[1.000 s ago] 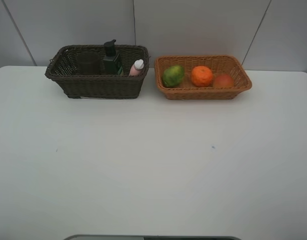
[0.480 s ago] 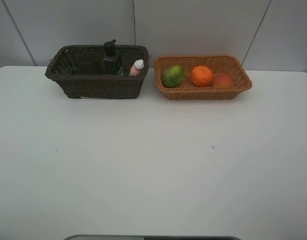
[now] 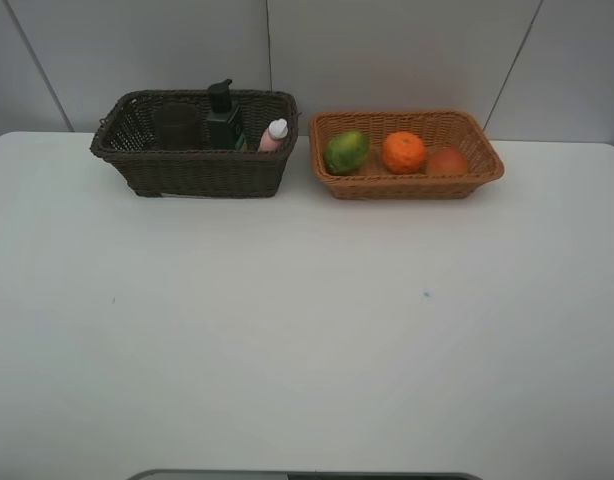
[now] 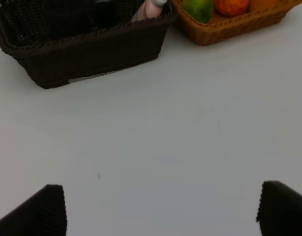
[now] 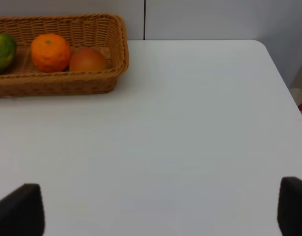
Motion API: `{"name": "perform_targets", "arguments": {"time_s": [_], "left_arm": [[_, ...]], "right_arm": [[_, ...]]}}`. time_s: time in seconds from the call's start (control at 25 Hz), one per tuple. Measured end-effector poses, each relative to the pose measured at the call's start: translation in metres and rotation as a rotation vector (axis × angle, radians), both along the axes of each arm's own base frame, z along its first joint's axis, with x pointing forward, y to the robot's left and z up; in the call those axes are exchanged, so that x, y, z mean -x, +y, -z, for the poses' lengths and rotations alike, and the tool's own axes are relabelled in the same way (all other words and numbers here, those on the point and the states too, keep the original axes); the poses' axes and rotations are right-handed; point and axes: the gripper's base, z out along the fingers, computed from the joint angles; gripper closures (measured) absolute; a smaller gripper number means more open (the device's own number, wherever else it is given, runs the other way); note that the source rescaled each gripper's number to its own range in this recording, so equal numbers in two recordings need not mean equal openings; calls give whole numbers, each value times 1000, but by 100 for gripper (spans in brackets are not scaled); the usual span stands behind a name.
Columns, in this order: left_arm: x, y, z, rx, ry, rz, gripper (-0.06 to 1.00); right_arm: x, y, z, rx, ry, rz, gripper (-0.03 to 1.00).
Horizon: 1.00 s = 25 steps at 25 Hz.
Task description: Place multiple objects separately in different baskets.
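Note:
The dark brown basket (image 3: pixel 202 172) at the back left holds a dark green pump bottle (image 3: pixel 223 118), a pink white-capped bottle (image 3: pixel 274 134) and a translucent cup (image 3: pixel 175 127). To its right, the orange-tan basket (image 3: pixel 407 186) holds a green fruit (image 3: pixel 346 152), an orange (image 3: pixel 403 152) and a peach-like fruit (image 3: pixel 447 162). Neither arm shows in the high view. My left gripper (image 4: pixel 163 211) hangs open over bare table in front of the dark basket (image 4: pixel 87 54). Open too, the right gripper (image 5: pixel 156 209) is over bare table, well short of the tan basket (image 5: pixel 57 83).
The white table (image 3: pixel 307 330) stretches wide in front of both baskets. Grey wall panels stand right behind them. The table's right edge and rounded corner (image 5: pixel 269 54) show in the right wrist view.

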Motion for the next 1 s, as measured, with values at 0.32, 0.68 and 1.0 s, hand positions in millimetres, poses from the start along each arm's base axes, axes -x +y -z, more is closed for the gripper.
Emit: {"name": "perform_targets", "arguments": {"time_s": [0.32, 0.68, 1.0], "left_arm": [[-1, -2, 0, 2, 1, -204, -5], [-2, -2, 0, 2, 1, -260, -5], [-2, -2, 0, 2, 1, -260, -5]], "right_arm": [[0, 0, 0, 0, 0, 0, -3], [0, 0, 0, 0, 0, 0, -3], [0, 0, 0, 0, 0, 0, -3]]}}
